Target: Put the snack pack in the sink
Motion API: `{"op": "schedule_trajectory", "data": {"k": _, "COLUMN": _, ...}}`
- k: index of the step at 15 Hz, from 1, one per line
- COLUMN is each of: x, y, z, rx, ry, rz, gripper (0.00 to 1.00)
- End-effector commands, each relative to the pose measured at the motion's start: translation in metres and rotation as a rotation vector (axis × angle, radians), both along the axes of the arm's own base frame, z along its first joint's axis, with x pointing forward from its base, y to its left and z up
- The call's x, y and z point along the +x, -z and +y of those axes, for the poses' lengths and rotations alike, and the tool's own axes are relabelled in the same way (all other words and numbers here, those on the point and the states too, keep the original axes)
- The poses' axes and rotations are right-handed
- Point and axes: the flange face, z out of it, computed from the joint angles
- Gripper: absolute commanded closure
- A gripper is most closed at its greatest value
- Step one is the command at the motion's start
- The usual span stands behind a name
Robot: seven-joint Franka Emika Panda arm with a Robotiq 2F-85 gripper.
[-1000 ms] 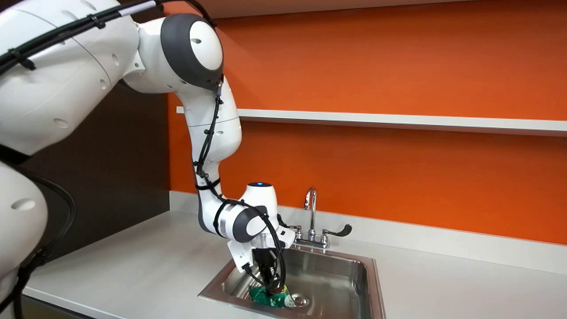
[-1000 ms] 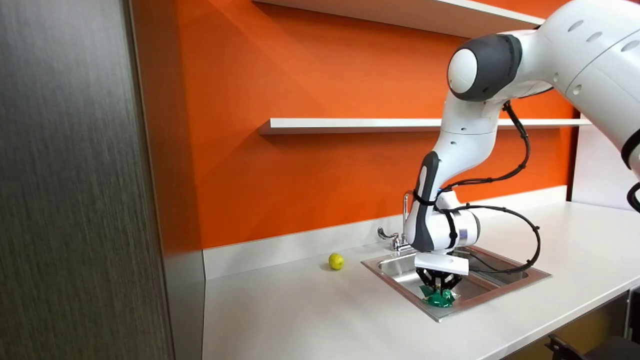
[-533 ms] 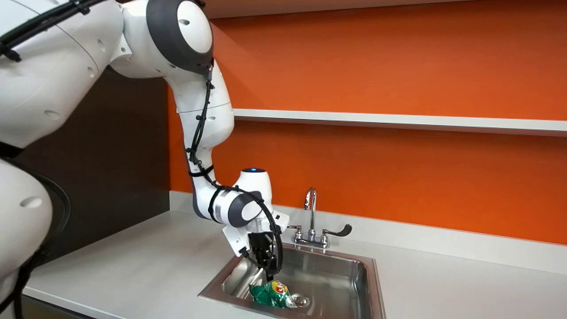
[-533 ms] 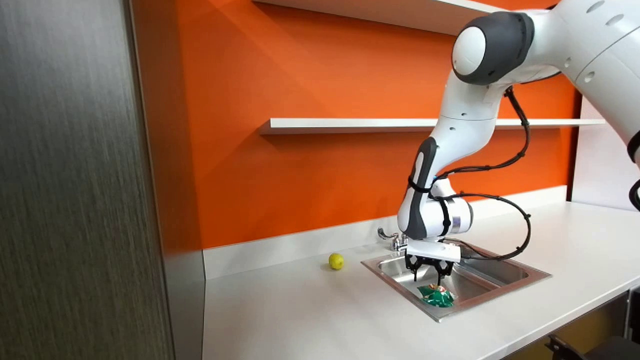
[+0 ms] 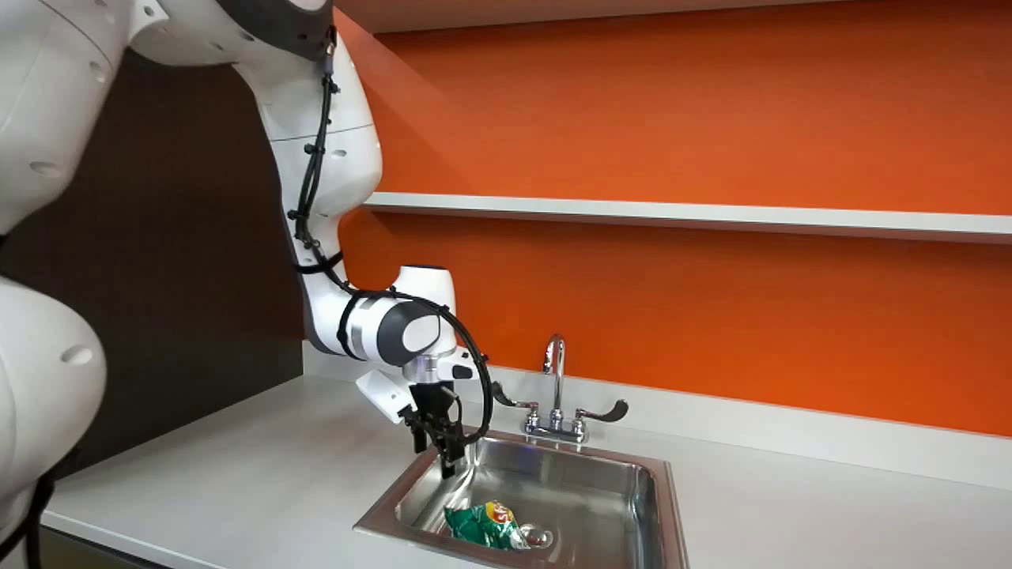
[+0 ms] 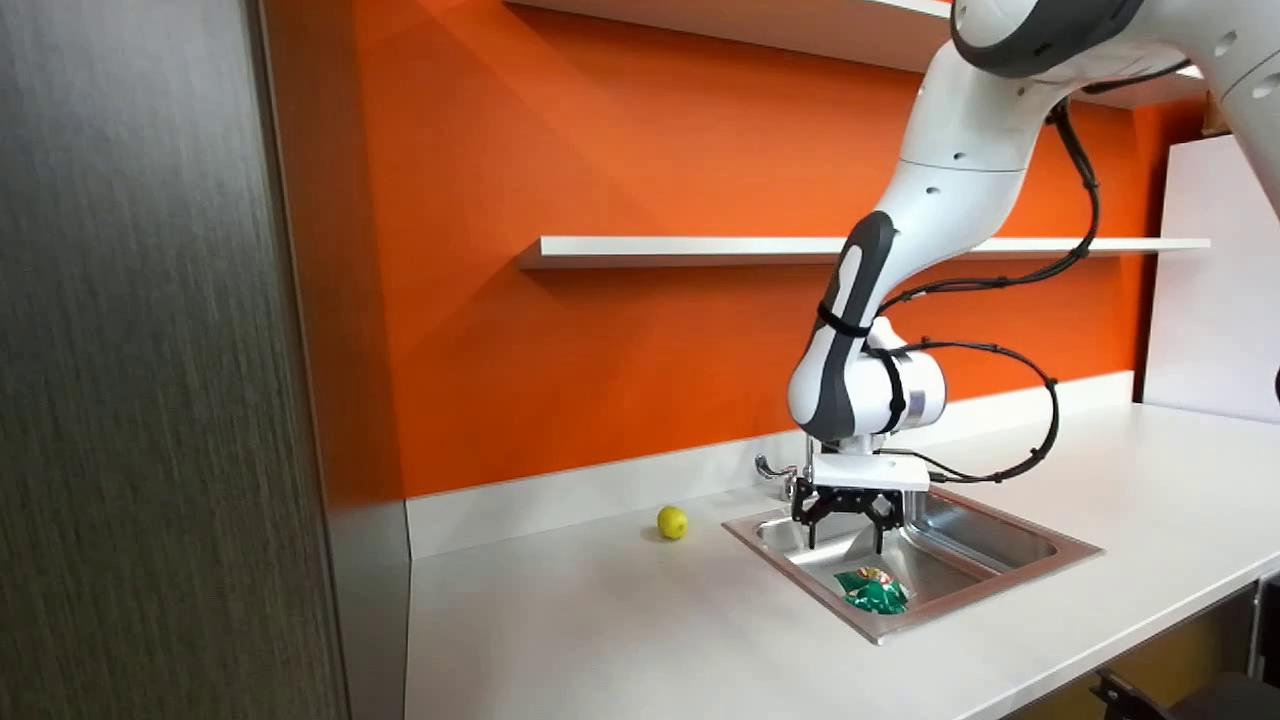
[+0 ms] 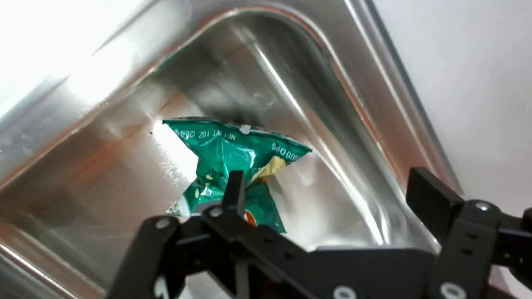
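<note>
Snack pack [image 7: 224, 155] is in the sink [image 5: 593, 498], lying on its floor; green bag, creased, pinched in around the middle; right beside the drain [image 5: 539, 537], can't tell if touching; print is upside down in wrist view, "NET WT", "1OZ" and "CHIPS" legible, cream patch on one side, red-orange mark partly hidden; gripper [image 6: 846, 547] hangs over the side of the sink, higher than the pack, fingers [image 7: 236, 191] spread wide apart and pointing down; visible gap between it and the pack in both exterior views; in wrist view one finger blocks part of the pack, the other overlaps the sink's rim.

Arm [image 6: 950, 190] reaches in over the counter [image 5: 791, 506], white with dark gray sections; black cable [image 5: 489, 395] strapped along it, looping out near the wrist; chrome faucet [image 5: 558, 387] stands behind the sink, lever [image 5: 613, 411] on each side; round yellow item [image 6: 672, 522] on the counter, near the sink's corner, toward the backsplash [image 6: 560, 503]; white shelf [image 5: 672, 212] runs along the orange wall [image 5: 711, 103] in both exterior views; gray panel [image 6: 150, 350] fills the left edge of an exterior view.
</note>
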Motion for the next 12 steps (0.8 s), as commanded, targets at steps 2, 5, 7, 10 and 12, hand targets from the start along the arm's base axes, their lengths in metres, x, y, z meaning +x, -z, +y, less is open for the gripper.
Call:
{"op": "schedule_trajectory", "data": {"k": 2, "x": -0.045, "y": -0.045, "z": 0.045, "rx": 0.022, "ry": -0.167, "rz": 0.067, "gripper": 0.0}}
{"op": "schedule_trajectory", "data": {"k": 5, "x": -0.067, "y": -0.068, "z": 0.075, "rx": 0.025, "ry": -0.238, "rz": 0.111, "gripper": 0.0}}
{"op": "schedule_trajectory", "data": {"k": 7, "x": -0.08, "y": -0.083, "z": 0.091, "rx": 0.026, "ry": -0.278, "rz": 0.138, "gripper": 0.0}}
{"op": "schedule_trajectory", "data": {"k": 10, "x": -0.099, "y": -0.106, "z": 0.112, "rx": 0.04, "ry": -0.321, "rz": 0.175, "gripper": 0.0}}
{"op": "schedule_trajectory", "data": {"k": 12, "x": -0.111, "y": -0.123, "z": 0.121, "rx": 0.037, "ry": -0.339, "rz": 0.188, "gripper": 0.0}}
